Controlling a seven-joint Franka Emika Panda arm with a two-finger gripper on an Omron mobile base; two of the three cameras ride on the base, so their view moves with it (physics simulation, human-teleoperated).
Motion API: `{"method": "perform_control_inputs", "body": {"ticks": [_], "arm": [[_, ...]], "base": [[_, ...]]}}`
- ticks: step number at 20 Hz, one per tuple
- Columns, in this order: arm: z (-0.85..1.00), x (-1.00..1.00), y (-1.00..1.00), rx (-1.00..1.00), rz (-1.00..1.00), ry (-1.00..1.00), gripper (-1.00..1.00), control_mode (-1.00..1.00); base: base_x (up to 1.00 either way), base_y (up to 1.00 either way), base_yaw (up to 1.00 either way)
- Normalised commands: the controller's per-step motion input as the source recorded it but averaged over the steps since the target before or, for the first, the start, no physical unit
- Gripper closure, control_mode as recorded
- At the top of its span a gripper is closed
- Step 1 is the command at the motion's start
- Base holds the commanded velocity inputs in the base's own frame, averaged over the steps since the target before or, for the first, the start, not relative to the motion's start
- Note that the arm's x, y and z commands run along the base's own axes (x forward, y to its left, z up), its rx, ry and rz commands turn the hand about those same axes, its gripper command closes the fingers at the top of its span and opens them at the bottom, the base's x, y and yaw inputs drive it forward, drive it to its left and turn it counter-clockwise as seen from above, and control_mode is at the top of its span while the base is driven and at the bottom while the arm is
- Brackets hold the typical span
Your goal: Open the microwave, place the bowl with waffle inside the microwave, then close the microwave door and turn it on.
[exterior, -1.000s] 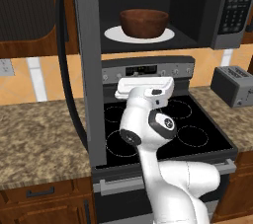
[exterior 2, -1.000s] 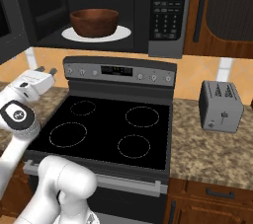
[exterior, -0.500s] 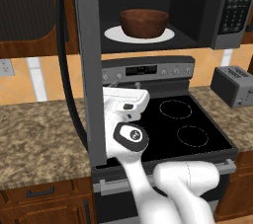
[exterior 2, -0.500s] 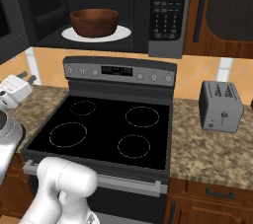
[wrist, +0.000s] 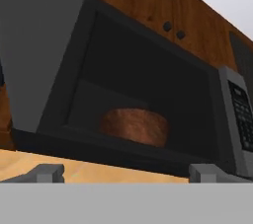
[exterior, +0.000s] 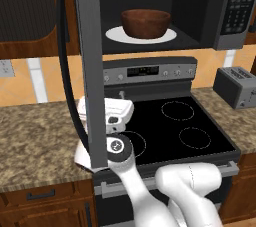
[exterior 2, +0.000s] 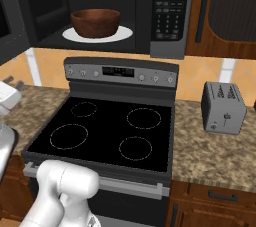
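bowl with waffle (exterior: 145, 23) sits inside the microwave (exterior 2: 172, 13); its door (exterior: 90, 66) stands open. hand (exterior: 106, 112), released and empty, below the door, must next swing it shut.

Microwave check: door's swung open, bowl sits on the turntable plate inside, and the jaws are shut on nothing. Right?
Not quite: the jaws stand open, as the hand view shows. The rest holds: the microwave door is open and the bowl sits on the turntable plate inside.

Waffle hidden within bowl (exterior: 145, 23); hand (exterior: 102, 113) half behind door (exterior: 90, 66).
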Motion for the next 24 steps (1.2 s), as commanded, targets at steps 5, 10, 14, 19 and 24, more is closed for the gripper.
{"method": "perform_control_inputs", "body": {"ticks": [5, 10, 14, 19, 24], "arm": [[0.05, -0.08, 0.61, 0.00, 0.11, 0.00, -1.00, -1.00], [0.00, 0.00, 0.61, 0.00, 0.06, -0.01, -1.00, -1.00], [0.04, -0.04, 0.20, 0.00, 0.02, -0.09, -1.00, -1.00], [0.19, -0.27, -0.16, 0.05, 0.04, -0.17, -1.00, -1.00], [0.36, -0.14, -0.16, 0.09, 0.00, -0.14, -1.00, -1.00]], "base": [[0.00, 0.00, 0.00], [0.00, 0.00, 0.00], [0.00, 0.00, 0.00], [0.00, 0.00, 0.00], [0.00, 0.00, 0.00]]}}
